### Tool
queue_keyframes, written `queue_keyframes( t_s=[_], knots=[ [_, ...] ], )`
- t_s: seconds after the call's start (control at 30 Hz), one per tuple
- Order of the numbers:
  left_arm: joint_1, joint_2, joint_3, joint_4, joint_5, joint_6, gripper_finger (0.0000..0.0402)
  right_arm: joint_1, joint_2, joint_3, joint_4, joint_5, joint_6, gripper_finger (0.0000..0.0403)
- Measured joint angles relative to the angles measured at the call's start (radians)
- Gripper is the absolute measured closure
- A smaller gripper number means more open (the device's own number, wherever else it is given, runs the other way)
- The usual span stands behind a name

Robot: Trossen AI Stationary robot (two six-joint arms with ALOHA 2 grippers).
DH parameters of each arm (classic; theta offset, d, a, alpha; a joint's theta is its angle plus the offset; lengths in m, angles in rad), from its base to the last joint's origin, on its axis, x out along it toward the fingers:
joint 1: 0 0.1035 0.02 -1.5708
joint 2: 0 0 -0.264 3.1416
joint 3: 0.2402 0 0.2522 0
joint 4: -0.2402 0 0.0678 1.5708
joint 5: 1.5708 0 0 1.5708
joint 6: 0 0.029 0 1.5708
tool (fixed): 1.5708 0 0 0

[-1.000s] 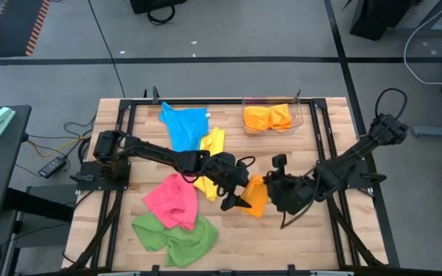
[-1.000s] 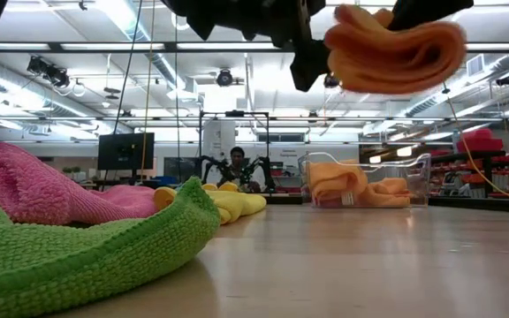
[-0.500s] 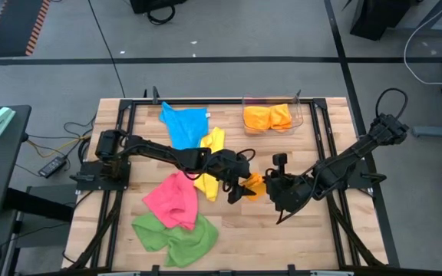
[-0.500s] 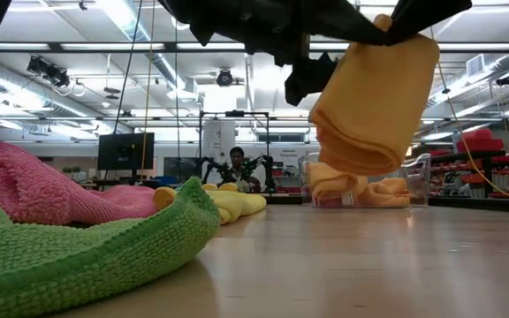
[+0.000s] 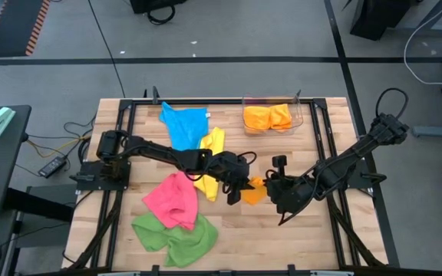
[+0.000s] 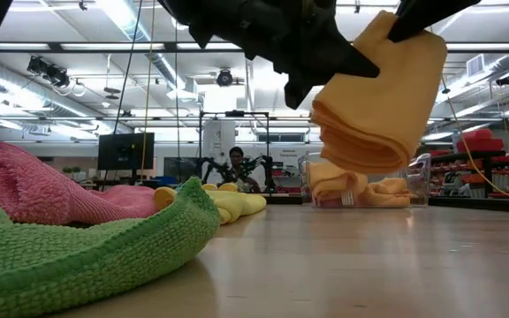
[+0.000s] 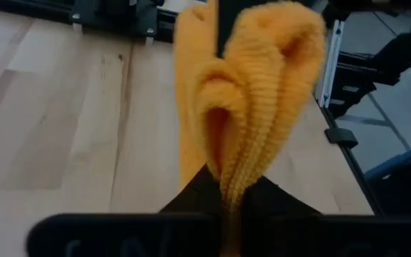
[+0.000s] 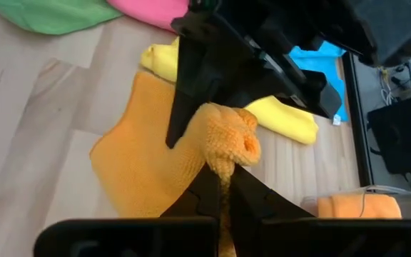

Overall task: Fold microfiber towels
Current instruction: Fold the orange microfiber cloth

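Since a second ago my left gripper (image 5: 242, 189) has gone from spread wide to pinched onto the orange towel (image 5: 253, 192), and the cloth, earlier bunched flat up high, now hangs folded below both grippers in the low view. My right gripper (image 5: 271, 186) is pressed together on the same orange towel from the other side; its wrist view shows the fabric bunched between its fingers. I see the towel held clear above the table (image 5: 282, 238), near its middle. Beside it lies a yellow towel (image 5: 209, 165), with a blue towel (image 5: 185, 124) behind, a pink towel (image 5: 173, 200) and a green towel (image 5: 176, 236) nearer the front. At the back, a clear bin (image 5: 272, 116) holds more orange cloths.
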Motion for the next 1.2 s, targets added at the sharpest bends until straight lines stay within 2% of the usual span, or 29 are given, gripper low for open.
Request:
queue_keyframes(
  t_s=[0.17,0.4,0.57,0.77,0.87,1.0,1.2],
  knots=[
    [-0.001,0.0,0.001,0.005,0.0,0.0,0.0373,0.0,-0.015,0.006,-0.019,-0.029,-0.009,0.0367],
    [-0.005,0.041,-0.002,0.026,0.003,-0.057,0.0383,-0.003,-0.103,0.025,-0.115,-0.041,0.143,0.0261],
    [-0.005,0.05,-0.001,0.049,-0.008,-0.059,0.0379,-0.014,-0.199,-0.014,-0.176,-0.173,0.303,0.0202],
    [-0.005,0.05,-0.001,0.097,-0.059,-0.041,0.0383,-0.029,-0.276,-0.114,-0.133,-0.234,0.392,0.0158],
    [-0.004,0.05,-0.001,0.093,-0.123,-0.016,0.0383,-0.043,-0.287,-0.153,-0.073,-0.226,0.382,0.0133],
    [-0.018,0.05,0.0,0.102,-0.2,0.091,0.0379,-0.094,-0.27,-0.164,-0.072,-0.227,0.366,0.0094],
    [-0.035,0.05,0.0,0.095,-0.299,0.212,0.0382,-0.188,-0.257,-0.164,-0.014,-0.279,0.226,0.0039]
  ],
)
